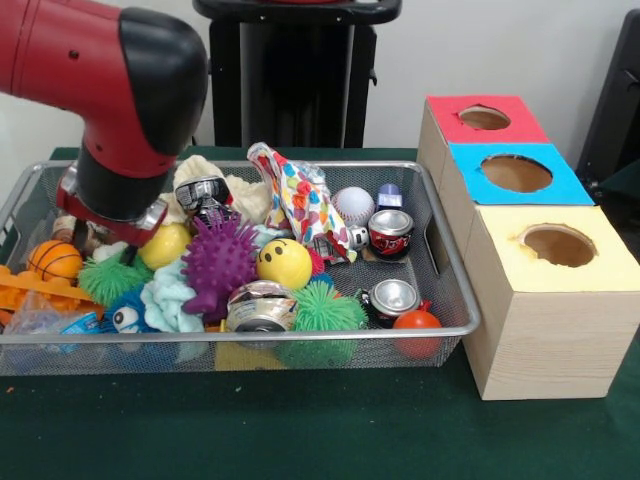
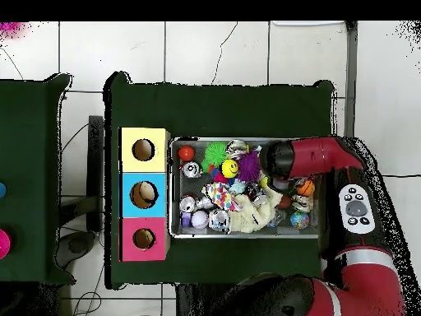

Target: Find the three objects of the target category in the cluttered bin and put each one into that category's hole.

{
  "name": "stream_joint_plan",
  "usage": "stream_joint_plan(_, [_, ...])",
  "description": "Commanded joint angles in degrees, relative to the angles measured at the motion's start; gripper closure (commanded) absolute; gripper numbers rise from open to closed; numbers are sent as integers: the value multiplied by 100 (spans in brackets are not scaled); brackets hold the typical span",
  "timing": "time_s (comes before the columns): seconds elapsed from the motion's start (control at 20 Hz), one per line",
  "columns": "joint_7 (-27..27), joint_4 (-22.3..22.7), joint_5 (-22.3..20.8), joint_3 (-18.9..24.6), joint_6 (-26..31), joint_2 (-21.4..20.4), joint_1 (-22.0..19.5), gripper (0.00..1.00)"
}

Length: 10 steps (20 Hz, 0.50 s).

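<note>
The silver wire-mesh bin [image 1: 300, 332] is full of toys; it also shows in the overhead view [image 2: 238, 141]. A cream-tan plush [image 1: 215, 172] lies at the back, partly behind a small can, and shows in the overhead view [image 2: 251, 216]. A brownish soft thing [image 1: 78, 233] peeks out under the arm. I see no tiger. My gripper [image 1: 112, 228] is down in the bin's left end, its black fingers showing below the wrist. The red-topped hole [image 1: 484, 118] is on the farthest box [image 2: 144, 239].
The blue-topped hole [image 1: 516, 173] and the yellow-topped hole [image 1: 559, 245] stand right of the bin. In the bin lie a purple spiky ball [image 1: 218, 262], a yellow smiley ball [image 1: 285, 263], a green spiky ball [image 1: 325, 312], cans [image 1: 390, 232], a baseball [image 1: 352, 205] and a small basketball [image 1: 54, 260].
</note>
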Motion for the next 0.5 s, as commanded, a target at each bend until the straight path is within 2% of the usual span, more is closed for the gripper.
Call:
stream_joint_plan(0.05, [1962, 580, 128, -625, -1117, 357, -63, 0])
stream_joint_plan(0.3, [2263, 706, 135, -947, -1649, 421, 183, 0])
stream_joint_plan(0.5, [2317, 635, 208, -1121, -1884, 558, 310, 0])
